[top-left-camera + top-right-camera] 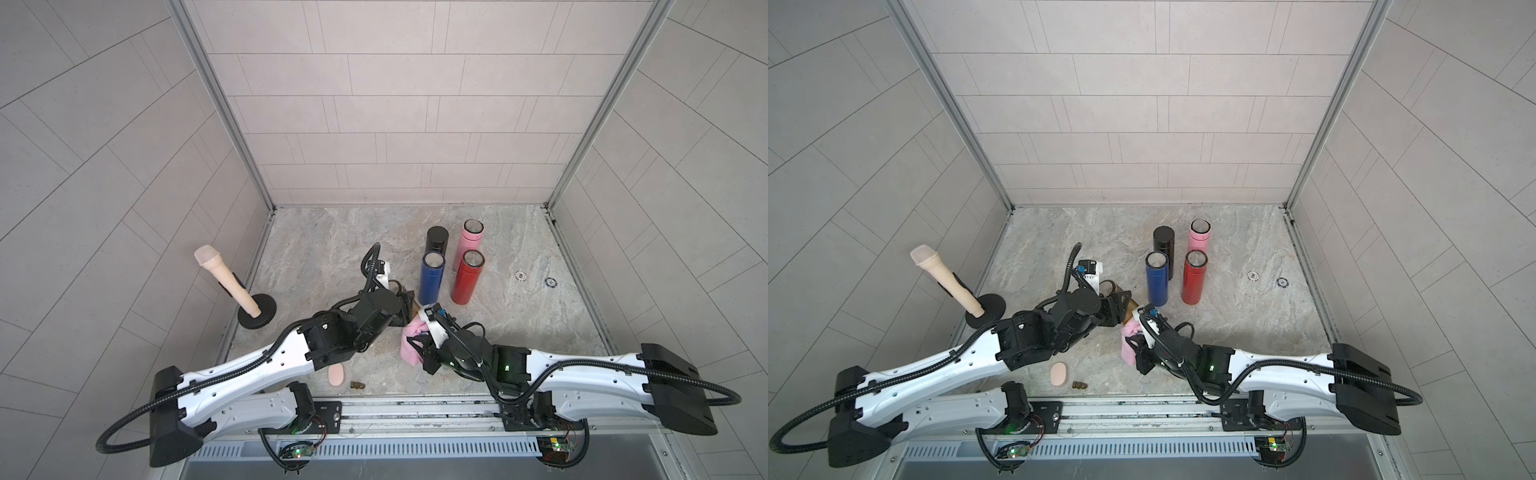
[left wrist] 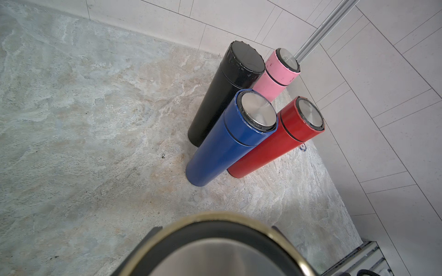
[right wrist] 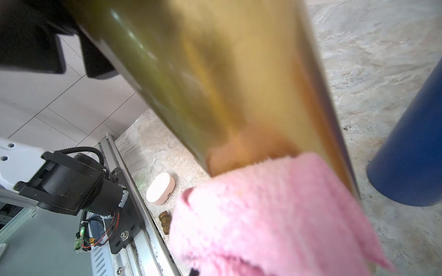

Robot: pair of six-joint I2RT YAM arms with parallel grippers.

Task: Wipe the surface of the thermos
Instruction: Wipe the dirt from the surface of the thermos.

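Note:
My left gripper [image 1: 407,305] is shut on a gold thermos [image 3: 239,83], held near the floor's middle. Its steel lid [image 2: 222,253] fills the lower edge of the left wrist view, with a dark finger [image 2: 154,233] showing beside the gold rim. In the top view only a sliver of the thermos [image 1: 1131,309] shows past the left gripper. My right gripper [image 1: 419,349] is shut on a pink cloth [image 1: 409,347]. The right wrist view shows the cloth [image 3: 275,215] pressed against the thermos's lower side; the cloth hides the right fingertips there.
Four more thermoses stand upright just behind: black [image 1: 436,241], pink [image 1: 469,241], blue [image 1: 431,278] and red [image 1: 467,278]. A beige microphone-shaped object on a black base [image 1: 232,286] stands at the left wall. A pink oval case [image 1: 335,375] and a brass fitting [image 1: 356,385] lie near the front rail.

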